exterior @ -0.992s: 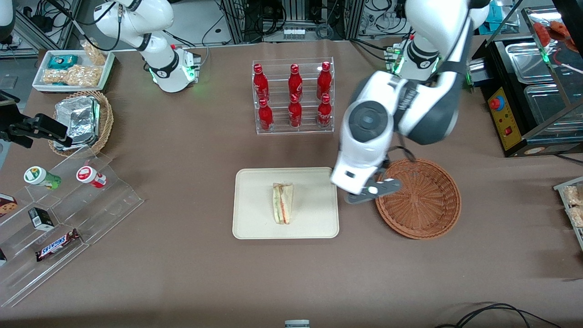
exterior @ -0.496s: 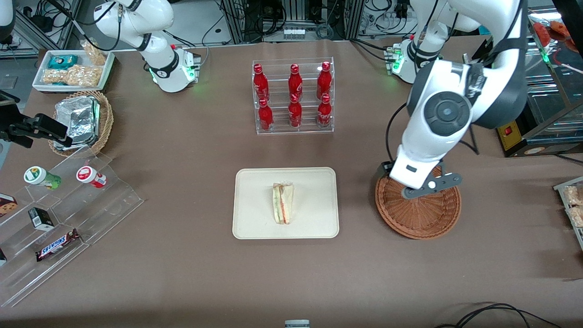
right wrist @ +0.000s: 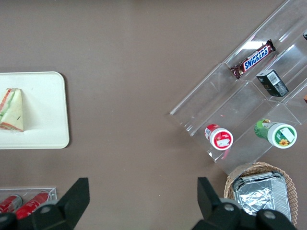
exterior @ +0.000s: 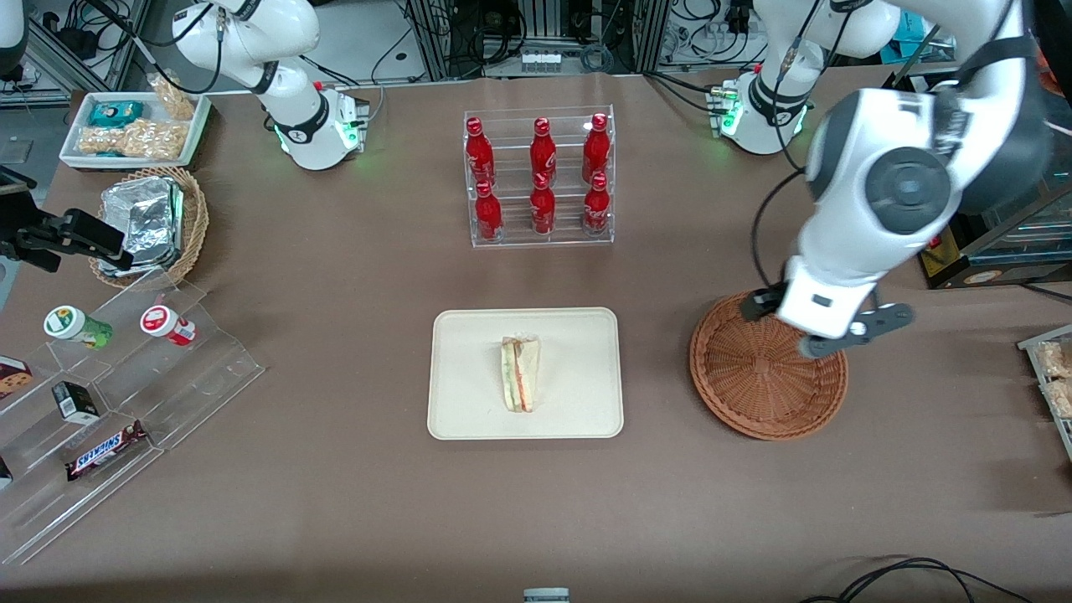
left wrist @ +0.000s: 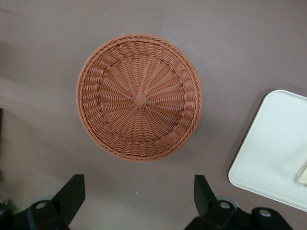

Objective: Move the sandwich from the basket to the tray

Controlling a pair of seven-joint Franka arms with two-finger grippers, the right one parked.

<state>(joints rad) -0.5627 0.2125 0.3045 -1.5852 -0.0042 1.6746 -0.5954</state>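
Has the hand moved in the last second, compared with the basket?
Yes. The hand, open and empty, has moved from the basket's tray-side edge, across it, toward the working arm's end. The sandwich lies on the tray.

**Legible text: one brand name**

"SNICKERS" is read in white letters on the brown chocolate bar (right wrist: 253, 59) lying on the clear acrylic step shelf (right wrist: 230, 96). White script is seen on the red bottles (exterior: 542, 172) but cannot be made out. The gripper (left wrist: 136, 196) carries no lettering.

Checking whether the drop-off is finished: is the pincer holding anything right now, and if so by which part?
Nothing is held. The pincer hangs open above the basket, which has nothing in it, and the sandwich lies on the tray.
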